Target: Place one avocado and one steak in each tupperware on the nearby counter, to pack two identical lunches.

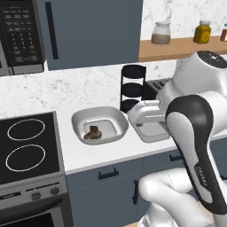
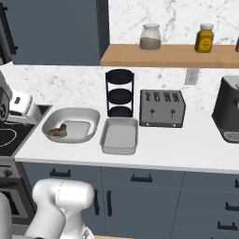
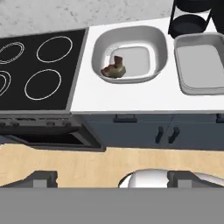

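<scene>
I see a white counter [image 2: 196, 149] over blue-grey drawers, with a black stovetop [image 3: 39, 70] at its left end. Near that end, toward the back wall, sits a round-cornered grey tupperware [image 2: 71, 124] holding one small brown piece, which looks like a steak [image 2: 58, 131]; its shape is too blurred for me to be sure. Just beside it on the right sits a second, rectangular tupperware [image 2: 119, 135], with nothing in it that I can make out; in the left base view my own arm covers part of it. Behind the two containers, against the back wall, stands a black three-tier rack [image 2: 120, 93], cut off at the top of the hand view. A toaster [image 2: 162, 108] stands right of the rack. My gripper [image 3: 112, 178] hangs high over the floor in front of the cabinets, fingers [image 3: 43, 178] spread wide and holding nothing.
</scene>
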Robot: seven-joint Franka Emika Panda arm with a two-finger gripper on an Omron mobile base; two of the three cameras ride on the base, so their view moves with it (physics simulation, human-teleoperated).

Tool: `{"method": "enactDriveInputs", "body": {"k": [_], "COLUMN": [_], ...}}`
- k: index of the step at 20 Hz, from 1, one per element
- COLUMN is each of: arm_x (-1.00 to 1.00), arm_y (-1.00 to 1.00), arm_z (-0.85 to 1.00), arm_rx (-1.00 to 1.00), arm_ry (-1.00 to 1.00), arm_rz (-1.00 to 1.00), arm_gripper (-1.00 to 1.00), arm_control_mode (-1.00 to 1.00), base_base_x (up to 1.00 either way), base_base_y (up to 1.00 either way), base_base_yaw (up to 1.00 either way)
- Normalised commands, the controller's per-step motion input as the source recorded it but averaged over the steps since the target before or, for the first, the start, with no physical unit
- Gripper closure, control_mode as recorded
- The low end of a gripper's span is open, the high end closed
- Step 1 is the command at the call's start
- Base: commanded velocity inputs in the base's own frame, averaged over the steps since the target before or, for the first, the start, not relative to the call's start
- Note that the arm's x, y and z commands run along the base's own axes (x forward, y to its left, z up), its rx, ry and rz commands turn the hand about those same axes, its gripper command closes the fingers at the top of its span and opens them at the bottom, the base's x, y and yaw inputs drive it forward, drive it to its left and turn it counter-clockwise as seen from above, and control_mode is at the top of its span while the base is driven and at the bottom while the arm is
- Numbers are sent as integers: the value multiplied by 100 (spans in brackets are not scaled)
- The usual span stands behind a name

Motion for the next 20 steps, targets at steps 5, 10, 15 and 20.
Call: {"method": "enactDriveInputs", "body": {"k": [5,10,15,20], "arm_x": [-99,-90,-26,0], "arm_y": [-38,-40,-11,0], "arm_z": [58,50,17,0], "arm_rx": [-14,-1,0,0], "arm_ry": [-5,-9,-2,0], "arm_rz": [15,17,3,0], "arm_gripper": [-100,-100,-100,-100], "arm_control_mode": [-100,-100,-100,100], "base_base_x": [0,0,0,-11], "base_base_y": [0,0,0,0], "base_base_yaw": [0,0,0,-4]}}
